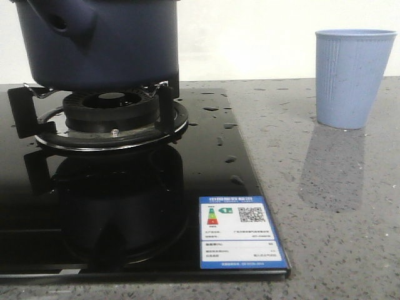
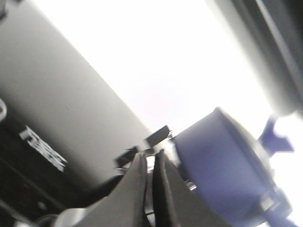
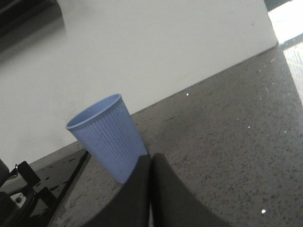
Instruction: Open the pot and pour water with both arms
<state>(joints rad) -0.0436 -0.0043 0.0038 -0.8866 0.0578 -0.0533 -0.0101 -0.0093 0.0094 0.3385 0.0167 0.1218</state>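
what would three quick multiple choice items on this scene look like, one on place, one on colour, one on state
1. Where does the pot sit?
A. on the burner's supports
B. on the speckled counter
C. inside the cup

2. What colour is the cup?
A. red
B. pale blue
C. green

3. How do the right gripper fingers stand?
A. spread wide
B. pressed together, holding nothing
C. clamped on the cup

Answers:
1 A, the pot rests on the black supports over the burner.
2 B, its ribbed wall is pale blue in the front and right wrist views.
3 B, the right wrist view shows the fingers meeting with nothing between them, the cup beyond them.
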